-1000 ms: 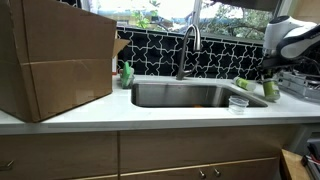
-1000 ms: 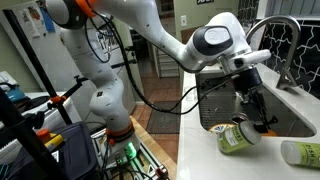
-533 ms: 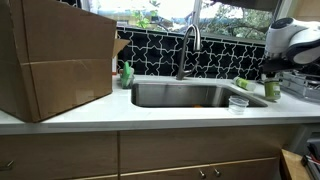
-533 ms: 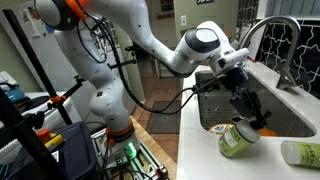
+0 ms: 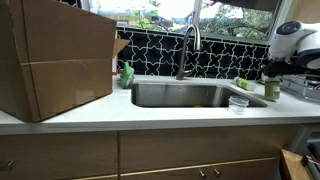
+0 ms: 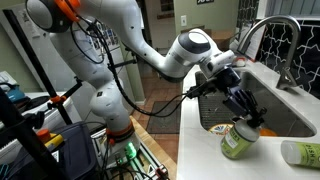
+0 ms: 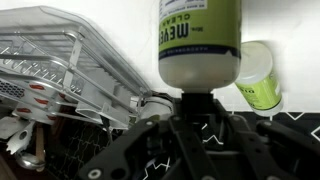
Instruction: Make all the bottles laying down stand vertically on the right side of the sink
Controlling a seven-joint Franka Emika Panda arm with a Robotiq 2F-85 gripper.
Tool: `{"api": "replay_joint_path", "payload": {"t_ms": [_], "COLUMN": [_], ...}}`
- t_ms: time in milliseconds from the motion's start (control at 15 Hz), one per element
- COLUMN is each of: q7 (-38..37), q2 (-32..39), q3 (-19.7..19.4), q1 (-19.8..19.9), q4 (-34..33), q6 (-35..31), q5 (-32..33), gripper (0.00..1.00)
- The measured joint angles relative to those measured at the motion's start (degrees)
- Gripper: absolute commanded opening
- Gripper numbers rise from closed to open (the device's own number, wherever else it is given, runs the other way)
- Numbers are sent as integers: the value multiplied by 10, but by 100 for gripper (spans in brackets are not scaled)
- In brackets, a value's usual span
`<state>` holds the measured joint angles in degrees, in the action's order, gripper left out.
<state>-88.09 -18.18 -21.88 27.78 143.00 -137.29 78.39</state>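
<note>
Since the earlier frame, the white arm's wrist is swinging back from the wide stainless-steel sink [image 5: 165, 96]. The black two-finger gripper [image 6: 250, 118] is staying at the same spot, and the bottle in it is shifting only slightly. The jaws are standing partly open, clamping the pale end of the nearer light-green plastic bottle [image 7: 199, 40]. In the wrist view this bottle's long axis is running straight out from the fingertips, in line with the gripper. In an exterior view it is leaning, neither flat nor upright, on the white countertop [image 6: 205, 165] beside the basin. Its pale label band is showing dark printed lettering. The second light-green plastic bottle [image 6: 299, 152] is lying on its side just beyond, untouched. The coming move is probably calling for a tilt about the held bottle's lower end until its axis is standing vertical.
</note>
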Motion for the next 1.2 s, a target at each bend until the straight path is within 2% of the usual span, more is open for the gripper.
{"api": "replay_joint_path", "payload": {"t_ms": [67,133,333,600,933,1200], "q7": [-13,-25,-46,-45,-10,51], "q2": [-4,-7,-14,-22,-26,-35], "q3": [0,-1,-2,-8,-20,-25], "q1": [0,0,-2,-9,-20,-23], "q4": [5,10,19,27,36,41], "q6": [-2,-2,-3,-8,-31,-41], "q5": [14,28,53,54,29,-25], "gripper": [28,49,70,98,100,100]}}
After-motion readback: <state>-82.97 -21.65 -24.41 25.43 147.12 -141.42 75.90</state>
